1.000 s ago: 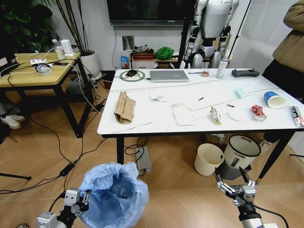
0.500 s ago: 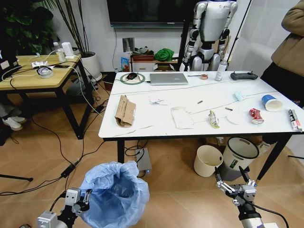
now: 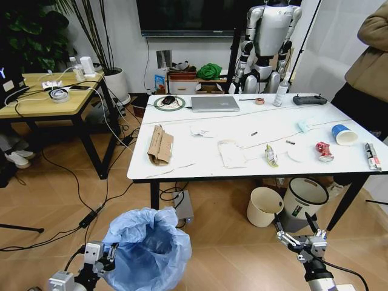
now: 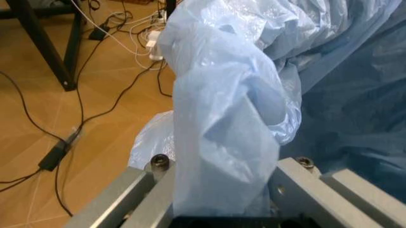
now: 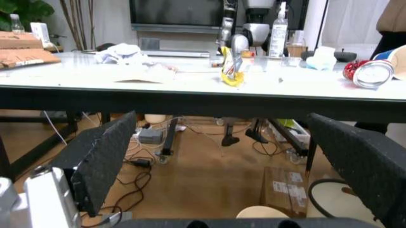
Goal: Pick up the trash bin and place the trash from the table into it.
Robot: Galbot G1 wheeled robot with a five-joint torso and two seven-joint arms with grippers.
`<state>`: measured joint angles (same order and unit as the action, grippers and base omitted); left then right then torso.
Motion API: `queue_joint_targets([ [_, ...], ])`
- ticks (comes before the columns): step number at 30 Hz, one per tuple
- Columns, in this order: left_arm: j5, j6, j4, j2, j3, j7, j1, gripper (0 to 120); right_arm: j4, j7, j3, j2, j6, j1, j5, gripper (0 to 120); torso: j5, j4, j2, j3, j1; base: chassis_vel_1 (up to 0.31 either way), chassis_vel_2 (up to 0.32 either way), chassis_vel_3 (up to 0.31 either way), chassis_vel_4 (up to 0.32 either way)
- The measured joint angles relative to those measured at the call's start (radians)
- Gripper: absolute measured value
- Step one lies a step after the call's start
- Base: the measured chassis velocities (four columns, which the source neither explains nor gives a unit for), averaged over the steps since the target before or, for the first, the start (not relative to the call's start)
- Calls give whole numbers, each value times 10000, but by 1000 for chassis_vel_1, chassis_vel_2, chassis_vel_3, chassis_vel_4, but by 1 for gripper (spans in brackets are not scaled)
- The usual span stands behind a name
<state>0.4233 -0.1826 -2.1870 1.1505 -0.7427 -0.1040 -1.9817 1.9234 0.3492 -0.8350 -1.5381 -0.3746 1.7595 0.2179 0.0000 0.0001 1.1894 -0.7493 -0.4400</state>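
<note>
The trash bin [image 3: 148, 248], its light-blue bag billowing, hangs above the floor low at my left. My left gripper [image 3: 100, 254] is shut on the bag's rim; in the left wrist view the bag [image 4: 228, 104] is pinched in the gripper [image 4: 222, 190]. My right gripper [image 3: 297, 233] hangs open and empty low on the right, below the table's front edge [image 5: 190, 97]. On the table [image 3: 194, 170] lies trash: cardboard [image 3: 159, 145], crumpled paper [image 3: 200, 129], a flat packet [image 3: 231, 153], a yellowish wrapper [image 3: 271, 156], a red can [image 3: 323, 151], a blue cup [image 3: 344, 134].
Under the table stand a cream bin [image 3: 265, 205] and a white bin with black rim [image 3: 305, 200]. A laptop [image 3: 215, 103] and spray bottle [image 3: 280, 91] sit at the table's back. A wooden table [image 3: 48, 100] stands left. Cables cross the floor.
The whole head picture has shifted slightly, so the camera has moved. Both grippers and the bin keep their places in it; the left stays shut on the bag.
</note>
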Motion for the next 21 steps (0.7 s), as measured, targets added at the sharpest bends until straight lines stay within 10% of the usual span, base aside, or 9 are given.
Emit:
queue_joint_targets([
  [21,93,144,-163,36,148,349,-4,0,134,-35,91,157,23,114,23,100,1,-1,853,-476,-377,0,0,0,0],
])
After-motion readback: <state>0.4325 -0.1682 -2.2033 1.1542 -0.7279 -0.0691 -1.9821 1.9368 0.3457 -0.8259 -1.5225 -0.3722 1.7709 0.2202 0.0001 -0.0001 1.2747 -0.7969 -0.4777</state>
